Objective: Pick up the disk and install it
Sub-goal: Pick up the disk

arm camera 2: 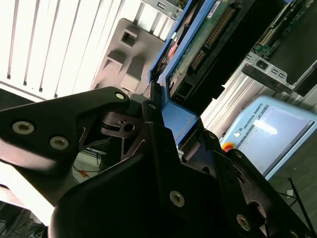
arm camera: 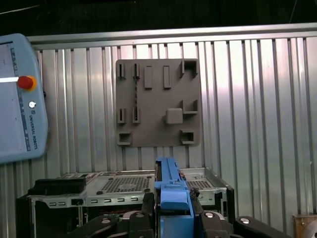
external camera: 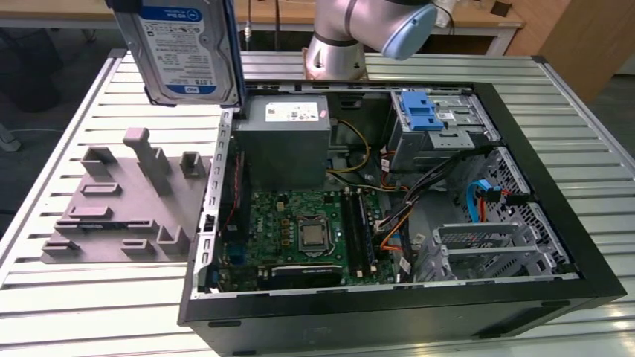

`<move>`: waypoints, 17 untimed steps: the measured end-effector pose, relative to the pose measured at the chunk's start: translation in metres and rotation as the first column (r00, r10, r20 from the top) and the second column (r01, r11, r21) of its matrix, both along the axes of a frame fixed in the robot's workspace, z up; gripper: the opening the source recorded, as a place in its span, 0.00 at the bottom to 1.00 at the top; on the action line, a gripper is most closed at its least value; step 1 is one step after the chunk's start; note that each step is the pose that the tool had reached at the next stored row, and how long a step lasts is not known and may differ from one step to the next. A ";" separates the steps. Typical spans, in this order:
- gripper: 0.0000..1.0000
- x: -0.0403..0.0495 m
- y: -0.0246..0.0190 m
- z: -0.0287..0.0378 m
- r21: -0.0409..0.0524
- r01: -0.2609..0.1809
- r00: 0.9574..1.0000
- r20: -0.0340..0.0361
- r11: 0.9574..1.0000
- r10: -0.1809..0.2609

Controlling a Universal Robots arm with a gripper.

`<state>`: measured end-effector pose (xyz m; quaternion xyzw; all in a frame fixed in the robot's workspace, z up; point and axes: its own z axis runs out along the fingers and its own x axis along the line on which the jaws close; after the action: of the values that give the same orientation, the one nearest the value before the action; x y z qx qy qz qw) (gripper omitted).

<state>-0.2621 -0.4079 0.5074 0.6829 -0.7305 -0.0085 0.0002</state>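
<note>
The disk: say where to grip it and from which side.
Grip the disk by its blue carrier bracket, across the thin end edge, coming end-on. It is flat and hangs upright, and the gripper pinches it there now, which seems to hold.

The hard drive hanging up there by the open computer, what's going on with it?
The robot arm's gripper is clamped on the blue frame of the disk, holding it upright in the air. In the exterior view it hangs above the edge of the computer case, near the grey plate. It is not yet fitted in.
</note>
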 end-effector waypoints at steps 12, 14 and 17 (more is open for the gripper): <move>0.36 0.0155 -0.0085 0.0000 0.000 0.000 1.000 -0.001 1.000 0.000; 0.36 0.0202 -0.0097 0.0000 0.000 0.000 1.000 -0.002 1.000 0.000; 0.36 0.0261 -0.0116 -0.0001 0.000 0.000 1.000 -0.003 1.000 0.000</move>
<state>-0.2361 -0.4195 0.5073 0.6829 -0.7305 -0.0095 0.0010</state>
